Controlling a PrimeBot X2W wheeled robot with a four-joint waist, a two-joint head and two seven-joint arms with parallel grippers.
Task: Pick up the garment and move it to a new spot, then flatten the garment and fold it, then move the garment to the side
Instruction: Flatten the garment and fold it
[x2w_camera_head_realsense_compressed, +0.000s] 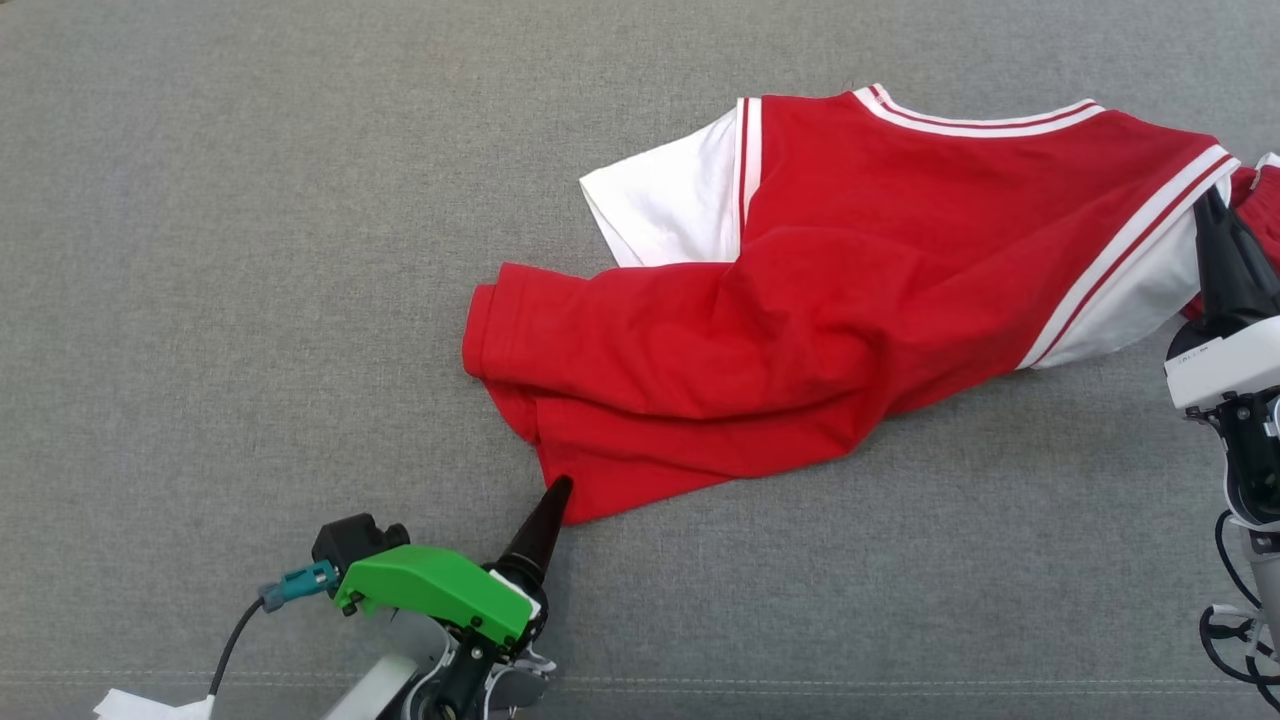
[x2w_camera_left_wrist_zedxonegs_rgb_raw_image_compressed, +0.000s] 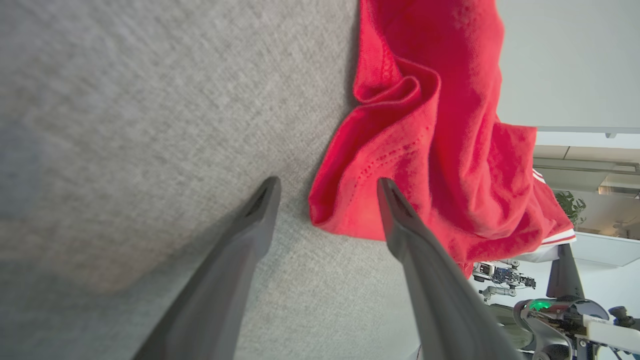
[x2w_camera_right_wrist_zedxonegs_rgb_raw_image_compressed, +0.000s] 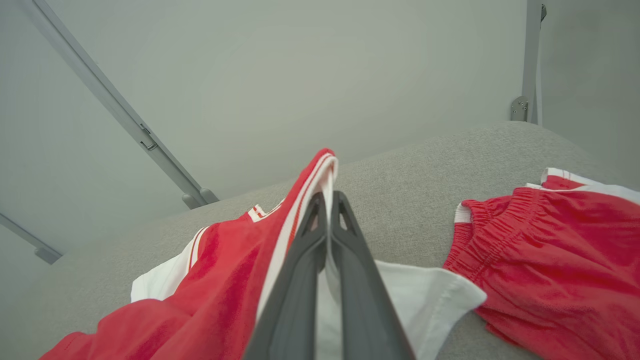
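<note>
While the red garment with white sleeves lies rumpled across the right half of the grey worktop, its near hem corner reaches down toward the left gripper. That gripper sits low at the near left with its fingers spread wide. The hem corner lies just between the tips, and nothing is pinched. Over at the far right, the right gripper has its fingers pressed together on the striped red-and-white trim by the white sleeve, lifting that edge a little off the cloth. Just beyond it to the right lies a second red piece with a gathered waistband, flat on the worktop and apart from the garment.
</note>
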